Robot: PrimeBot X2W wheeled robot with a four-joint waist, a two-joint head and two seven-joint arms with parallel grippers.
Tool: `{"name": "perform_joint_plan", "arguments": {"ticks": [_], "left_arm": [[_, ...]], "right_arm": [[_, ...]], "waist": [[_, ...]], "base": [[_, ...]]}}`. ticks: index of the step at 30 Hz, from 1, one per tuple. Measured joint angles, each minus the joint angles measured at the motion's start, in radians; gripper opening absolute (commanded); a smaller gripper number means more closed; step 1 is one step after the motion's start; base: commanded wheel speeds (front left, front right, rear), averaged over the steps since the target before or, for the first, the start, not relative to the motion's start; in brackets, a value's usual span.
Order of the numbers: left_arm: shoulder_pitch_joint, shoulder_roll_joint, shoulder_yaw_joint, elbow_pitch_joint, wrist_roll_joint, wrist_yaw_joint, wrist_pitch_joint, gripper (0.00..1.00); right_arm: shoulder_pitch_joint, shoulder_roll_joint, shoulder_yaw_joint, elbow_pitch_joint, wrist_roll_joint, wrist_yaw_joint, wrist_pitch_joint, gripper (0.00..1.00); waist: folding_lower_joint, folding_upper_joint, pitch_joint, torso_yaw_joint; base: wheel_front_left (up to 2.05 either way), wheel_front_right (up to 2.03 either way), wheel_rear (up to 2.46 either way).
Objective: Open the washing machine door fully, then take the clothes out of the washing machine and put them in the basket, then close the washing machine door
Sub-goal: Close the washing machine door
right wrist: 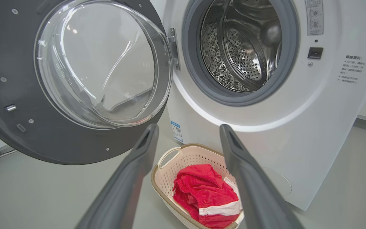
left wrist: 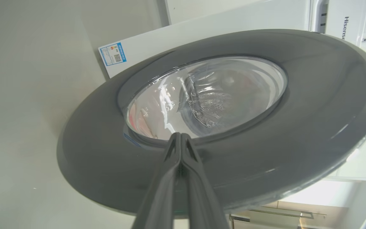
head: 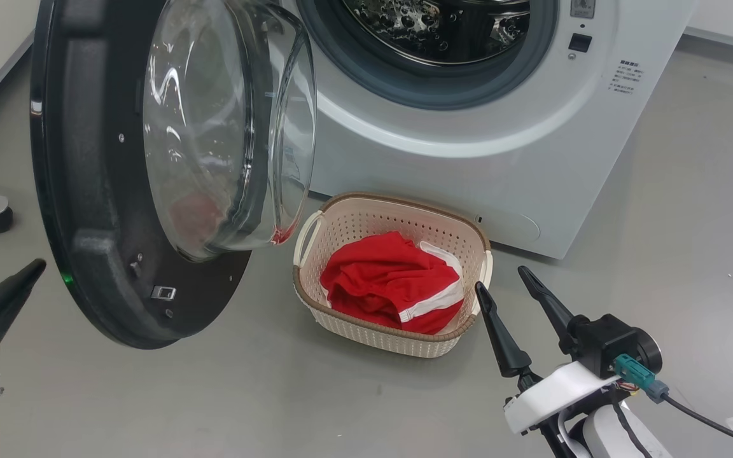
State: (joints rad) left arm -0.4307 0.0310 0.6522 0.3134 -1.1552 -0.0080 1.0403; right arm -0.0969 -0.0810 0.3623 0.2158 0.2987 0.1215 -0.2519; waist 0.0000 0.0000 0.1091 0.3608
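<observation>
One white washing machine (head: 468, 159) stands at the far side, its round black door (head: 80, 191) standing wide open to the left. Before it on the floor (head: 214, 394), the cream basket (head: 404, 202) holds the red clothes (head: 385, 280). The right gripper (head: 501, 278), fingers spread, hovers just right of the basket; the left gripper (head: 35, 268), fingers pressed together, points at the door's outer face.
</observation>
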Motion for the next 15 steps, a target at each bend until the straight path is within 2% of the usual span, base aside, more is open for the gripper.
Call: {"name": "perform_joint_plan", "arguments": {"ticks": [6, 9, 15], "left_arm": [[0.103, 0.058, -0.048, -0.075, 0.167, -0.092, -0.088, 0.00], [0.158, 0.087, -0.075, -0.112, 0.254, -0.113, -0.141, 0.00], [0.256, 0.116, -0.116, -0.181, 0.391, -0.121, -0.252, 0.00]], "right_arm": [[0.004, 0.006, 0.000, 0.001, 0.002, 0.000, 0.000, 1.00], [0.005, 0.008, 0.000, 0.001, 0.002, 0.000, 0.000, 1.00], [0.007, 0.012, 0.006, 0.001, 0.003, 0.000, 0.000, 1.00]], "waist": [[0.0000, 0.0000, -0.012, 0.009], [0.0000, 0.0000, -0.018, 0.012], [0.0000, 0.0000, -0.025, 0.018]], "base": [[0.00, 0.00, 0.00], [0.00, 0.00, 0.00], [0.00, 0.00, 0.00]]}}
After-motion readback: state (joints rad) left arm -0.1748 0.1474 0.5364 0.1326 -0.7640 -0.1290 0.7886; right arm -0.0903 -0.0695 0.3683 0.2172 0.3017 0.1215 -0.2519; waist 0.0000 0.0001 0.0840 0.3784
